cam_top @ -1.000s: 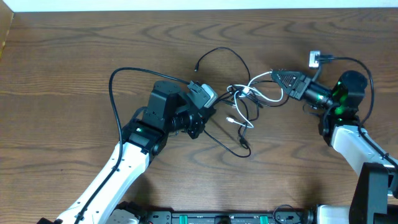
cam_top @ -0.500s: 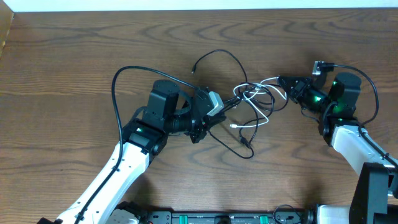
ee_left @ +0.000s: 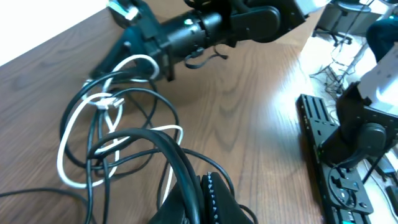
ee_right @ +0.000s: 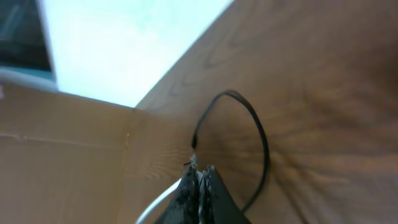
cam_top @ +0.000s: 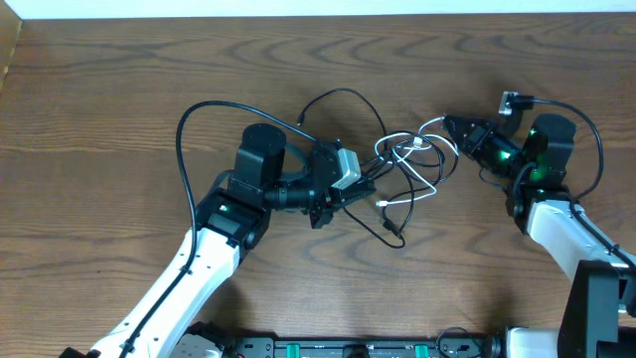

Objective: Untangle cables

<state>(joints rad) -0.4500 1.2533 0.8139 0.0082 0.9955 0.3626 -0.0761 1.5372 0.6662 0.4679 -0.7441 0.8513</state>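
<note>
A knot of thin black cables [cam_top: 390, 189] and one white cable [cam_top: 412, 149] lies at the table's middle. My left gripper [cam_top: 366, 175] is shut on a black cable at the knot's left; in the left wrist view the black cable [ee_left: 180, 163] runs between the jaws [ee_left: 202, 186]. My right gripper [cam_top: 449, 126] is shut on the white cable at the knot's right; the right wrist view shows the white cable [ee_right: 163, 200] coming out of the shut jaws [ee_right: 199, 177]. A black loop [cam_top: 343, 99] arcs behind the knot and also shows in the right wrist view [ee_right: 255, 140].
A black plug end [cam_top: 394, 235] rests on the wood in front of the knot. A thicker black wire [cam_top: 189, 129] loops off my left arm. A rail with fittings [cam_top: 348, 348] runs along the front edge. A cardboard wall [ee_right: 68, 155] stands past the table's left side.
My left gripper has moved right and slightly forward with its black cable. My right gripper has come down slightly with the white cable. The knot is still loose between them.
</note>
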